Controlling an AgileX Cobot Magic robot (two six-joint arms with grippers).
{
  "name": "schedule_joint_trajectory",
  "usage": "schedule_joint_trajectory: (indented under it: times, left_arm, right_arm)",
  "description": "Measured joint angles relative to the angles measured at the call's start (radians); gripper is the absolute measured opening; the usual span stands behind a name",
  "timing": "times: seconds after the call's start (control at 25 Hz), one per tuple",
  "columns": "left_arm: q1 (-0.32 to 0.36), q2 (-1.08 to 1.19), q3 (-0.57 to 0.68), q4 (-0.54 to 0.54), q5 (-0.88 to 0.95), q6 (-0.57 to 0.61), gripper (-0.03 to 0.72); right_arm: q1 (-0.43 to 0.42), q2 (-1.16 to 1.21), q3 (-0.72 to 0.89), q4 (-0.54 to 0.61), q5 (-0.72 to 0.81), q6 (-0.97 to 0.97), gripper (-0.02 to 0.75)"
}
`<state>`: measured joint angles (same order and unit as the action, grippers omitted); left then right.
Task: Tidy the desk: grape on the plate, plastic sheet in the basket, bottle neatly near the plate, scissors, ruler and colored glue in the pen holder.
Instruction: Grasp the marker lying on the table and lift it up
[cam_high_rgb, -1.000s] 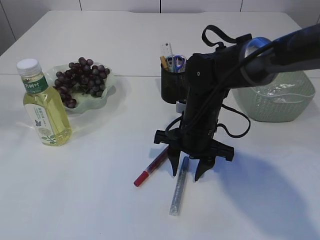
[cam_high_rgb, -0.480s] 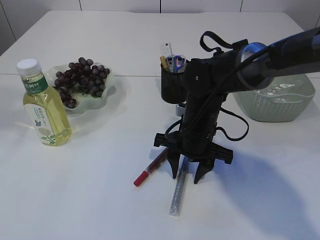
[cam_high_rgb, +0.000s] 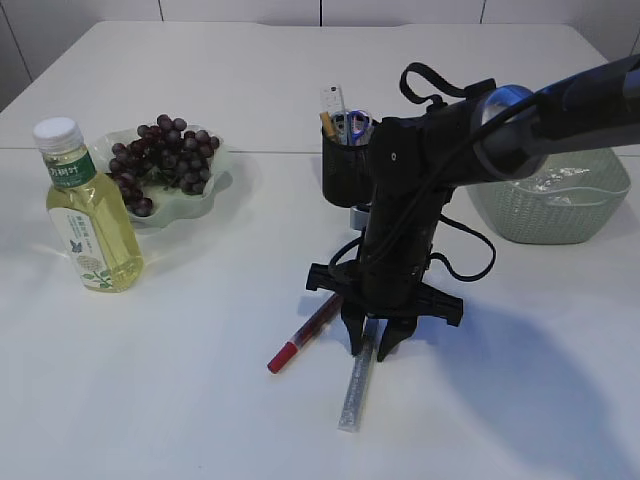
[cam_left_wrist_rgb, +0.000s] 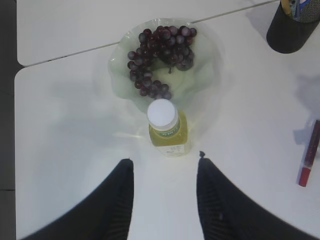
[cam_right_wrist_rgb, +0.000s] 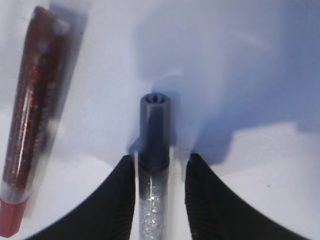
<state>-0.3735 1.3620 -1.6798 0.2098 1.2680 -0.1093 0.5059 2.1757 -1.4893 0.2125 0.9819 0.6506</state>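
My right gripper is down on the table and straddles the silver glitter glue tube just below its dark cap. The left finger touches the tube and a narrow gap shows at the right finger. A red glitter glue tube lies just to its left. My left gripper is open and empty, high above the yellow bottle. The grapes lie on the green plate. The scissors and ruler stand in the black pen holder.
A green basket at the right holds a clear plastic sheet. The bottle stands upright just in front of the plate. The pen holder is right behind my right arm. The table's seam runs behind the plate.
My right gripper's fingers have drawn closer together around the silver glue tube and sunk slightly. The tube, the red tube and the other objects have not moved.
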Motion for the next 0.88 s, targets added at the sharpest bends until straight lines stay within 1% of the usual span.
schedule_joint_trajectory:
  times: [0.2, 0.32, 0.56, 0.68, 0.88]
  left_arm:
    - [0.0, 0.0, 0.0, 0.001, 0.0, 0.0, 0.307]
    - [0.0, 0.0, 0.0, 0.002, 0.0, 0.0, 0.307]
    - [0.0, 0.0, 0.0, 0.005, 0.0, 0.0, 0.307]
    - [0.0, 0.0, 0.0, 0.005, 0.0, 0.0, 0.307]
    - [0.0, 0.0, 0.0, 0.005, 0.0, 0.0, 0.307]
  right_arm:
    - [0.0, 0.001, 0.0, -0.002, -0.002, -0.007, 0.127]
    - [0.0, 0.001, -0.002, -0.006, 0.002, -0.025, 0.075]
    - [0.0, 0.001, -0.004, -0.019, 0.004, -0.047, 0.067]
    - [0.0, 0.001, -0.004, -0.021, 0.008, -0.134, 0.067]
    - [0.0, 0.001, -0.004, -0.022, 0.05, -0.343, 0.064]
